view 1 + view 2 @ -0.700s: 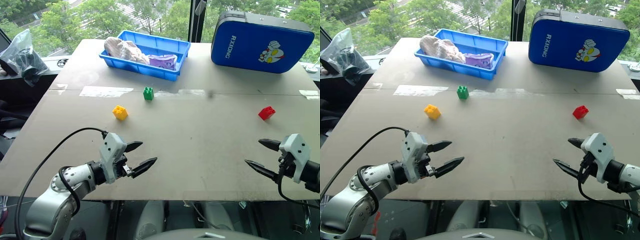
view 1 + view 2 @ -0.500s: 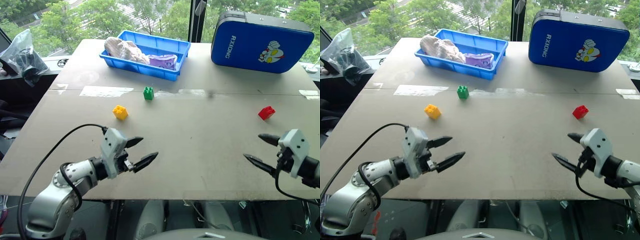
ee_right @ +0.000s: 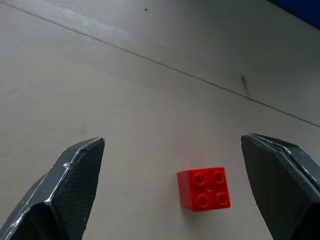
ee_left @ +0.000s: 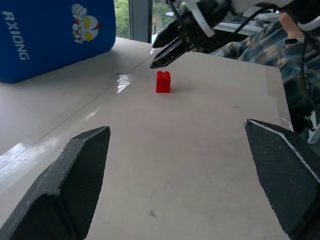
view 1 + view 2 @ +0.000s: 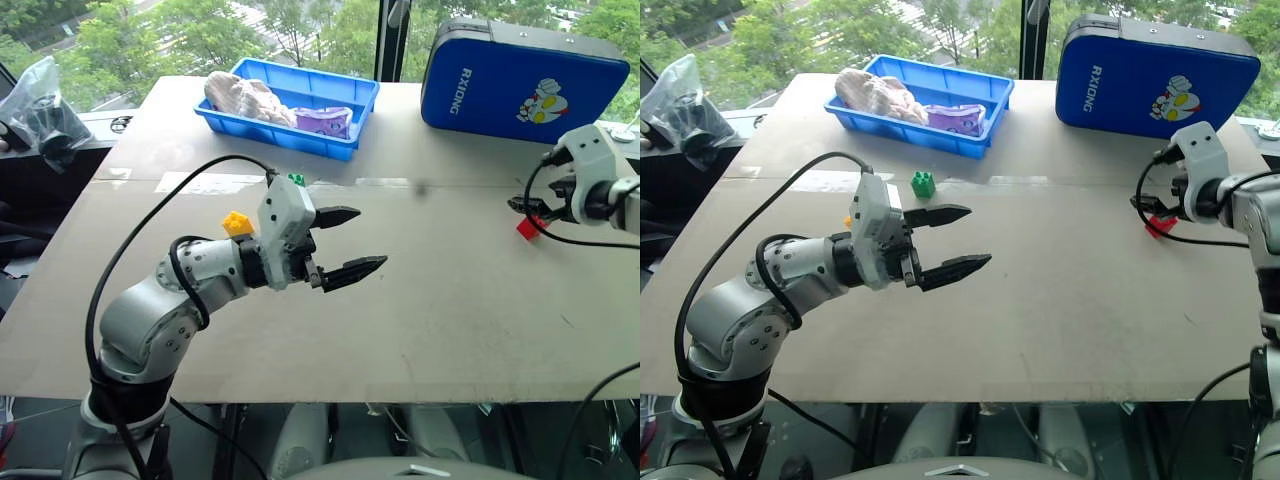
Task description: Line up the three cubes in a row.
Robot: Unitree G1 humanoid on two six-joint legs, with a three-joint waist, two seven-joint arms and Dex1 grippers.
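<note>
Right gripper hovers spread wide over the red cube, left gripper open and empty too, so next it should drop and pinch.

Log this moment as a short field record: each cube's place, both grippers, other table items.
red cube: on table, below right gripper, not held
green cube: on table beyond left gripper
yellow cube: partly hidden behind left arm
left gripper: open, holds nothing
right gripper: open above red cube
blue tray: far side
blue case: far right

Bright daylight, sharp, soft shadows
</note>
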